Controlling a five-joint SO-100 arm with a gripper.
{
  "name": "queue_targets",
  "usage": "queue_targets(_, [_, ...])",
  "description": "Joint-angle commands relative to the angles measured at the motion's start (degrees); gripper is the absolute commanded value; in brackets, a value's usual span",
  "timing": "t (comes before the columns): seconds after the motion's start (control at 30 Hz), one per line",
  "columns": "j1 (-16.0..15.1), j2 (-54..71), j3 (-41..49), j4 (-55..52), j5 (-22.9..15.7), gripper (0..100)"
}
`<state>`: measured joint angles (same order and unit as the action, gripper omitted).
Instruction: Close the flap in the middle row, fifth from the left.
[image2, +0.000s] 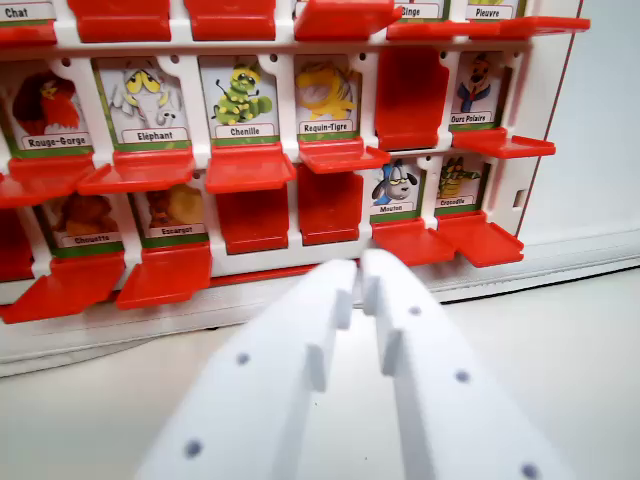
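A white game board (540, 150) stands upright with rows of red flaps. In the middle row, the cards Rouge-Gorge (45, 110), Eléphant (150, 100), Chenille (243, 100) and Requin-Tigre (327, 95) show, each with its flap lying flat below it. The next flap (410, 95) stands upright and red, covering its card. Ours Polaire (472, 90) shows to its right. My white gripper (360, 272) is low in the wrist view, in front of the board and below that flap. Its fingertips are almost together, with nothing between them, and touch no flap.
In the bottom row, two flaps (253, 215) stand upright while Mouton (398, 188) and Crocodile (457, 180) show. The flat flaps, such as one (478, 240), jut out toward me. The board's white base (560, 262) rests on a pale table (570, 370).
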<state>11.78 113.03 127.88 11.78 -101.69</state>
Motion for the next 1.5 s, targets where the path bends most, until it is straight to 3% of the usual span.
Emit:
queue_targets(0.0, [-0.6, -3.3, -1.8, -6.5, 0.2, 0])
queue_targets(0.8, [-4.3, -23.3, -13.4, -12.8, 1.5, 0])
queue_targets(1.47, [-6.0, -28.1, -23.7, -12.7, 1.6, 0])
